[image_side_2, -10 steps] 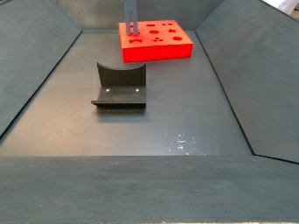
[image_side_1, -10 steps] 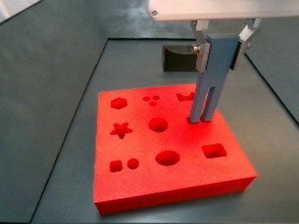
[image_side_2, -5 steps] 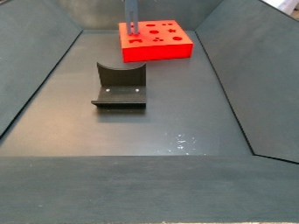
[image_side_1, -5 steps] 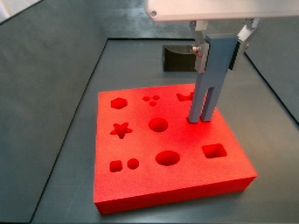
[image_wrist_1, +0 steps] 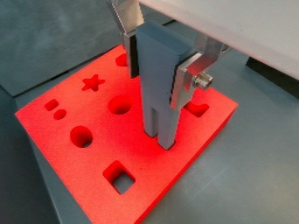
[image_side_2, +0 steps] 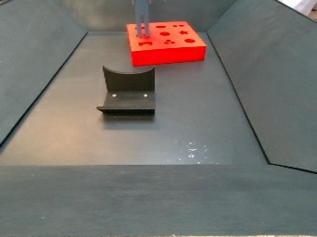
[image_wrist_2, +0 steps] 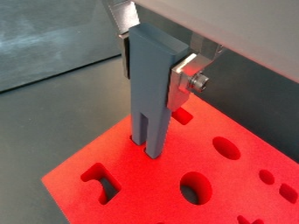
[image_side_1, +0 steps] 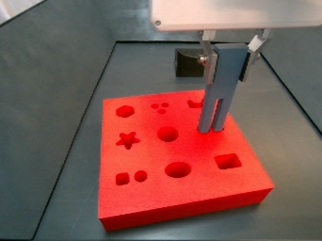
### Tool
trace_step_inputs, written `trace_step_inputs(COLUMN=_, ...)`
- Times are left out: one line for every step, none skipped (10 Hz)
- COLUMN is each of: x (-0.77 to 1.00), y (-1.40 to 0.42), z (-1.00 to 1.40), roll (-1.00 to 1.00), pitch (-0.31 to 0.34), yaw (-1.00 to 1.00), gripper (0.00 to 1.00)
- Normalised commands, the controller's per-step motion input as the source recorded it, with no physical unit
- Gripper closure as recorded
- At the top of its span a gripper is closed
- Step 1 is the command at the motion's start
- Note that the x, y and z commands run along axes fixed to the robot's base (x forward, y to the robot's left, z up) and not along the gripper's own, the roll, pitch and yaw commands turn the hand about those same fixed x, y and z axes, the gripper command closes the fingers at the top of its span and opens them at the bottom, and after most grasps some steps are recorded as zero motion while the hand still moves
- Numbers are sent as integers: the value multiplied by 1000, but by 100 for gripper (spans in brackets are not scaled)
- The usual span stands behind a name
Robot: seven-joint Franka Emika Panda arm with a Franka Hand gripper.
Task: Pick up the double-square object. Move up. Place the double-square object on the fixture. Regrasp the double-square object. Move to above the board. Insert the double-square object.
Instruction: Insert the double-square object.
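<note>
Holding the double-square object (image_wrist_1: pixel 156 83) upright, the gripper (image_wrist_1: pixel 159 68) sits directly above the board (image_side_1: pixel 138 193), its silver fingers (image_wrist_1: pixel 191 77) pinched on the bar's upper part. Bar hangs vertical, with its lower end right at the board's top surface in both wrist views; a wrist view shows a slot splitting that lower end (image_wrist_2: pixel 149 144) into two prongs. Can't tell from these views whether the tip is already in a hole or just touching the red surface. Judging by looks: bar is rigid, light, smooth-sided, so it could slip or pivot between flat pads if it catches on a hole edge. High grip leaves a long free length below, good for insertion depth, worse for tilt. Fixture (image_side_2: pixel 126 91) is empty, well apart from the board in a side view.
</note>
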Motion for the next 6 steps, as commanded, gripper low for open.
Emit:
trace_step_inputs(x=17, y=0, z=-446, roll=-17, pitch=-90, yaw=-131, gripper=100)
trace_step_inputs(x=0, y=-37, z=-603, roll=0, pitch=-160, yaw=-103, gripper=100)
trace_step_inputs(x=0, y=-40, z=-660, roll=0, pitch=-193, yaw=-74, gripper=100)
trace_step_inputs(x=0, y=-46, z=-603, roll=0, pitch=-189, yaw=-49, gripper=100)
trace_step_inputs(x=-9, y=0, z=-289, roll=-86, pitch=-217, yaw=0, gripper=100)
trace_step_inputs(x=-9, y=-94, z=-6, roll=36, pitch=-40, yaw=31, gripper=100)
